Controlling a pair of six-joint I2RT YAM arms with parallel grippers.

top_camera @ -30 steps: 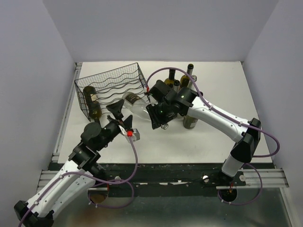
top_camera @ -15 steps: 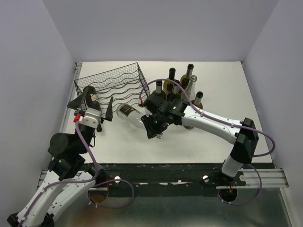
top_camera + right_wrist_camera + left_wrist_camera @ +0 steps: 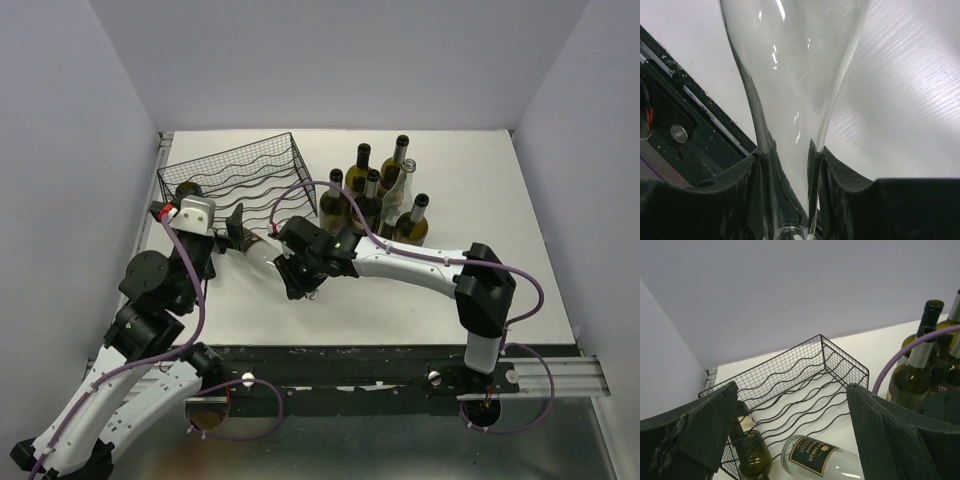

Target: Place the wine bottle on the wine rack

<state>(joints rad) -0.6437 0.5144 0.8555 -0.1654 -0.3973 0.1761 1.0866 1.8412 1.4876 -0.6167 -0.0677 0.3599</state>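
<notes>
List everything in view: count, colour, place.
rack: one, black wire, far left of table
dark bottle: one, dark green, lying at the rack's left end
clear bottle: one, clear glass with dark label, on its side just in front of the rack
standing bottles: six, mostly green, upright in a cluster right of the rack
table: one, white
left gripper: one, black, open, facing the rack
right gripper: one, black, shut on the clear bottle's neck
</notes>
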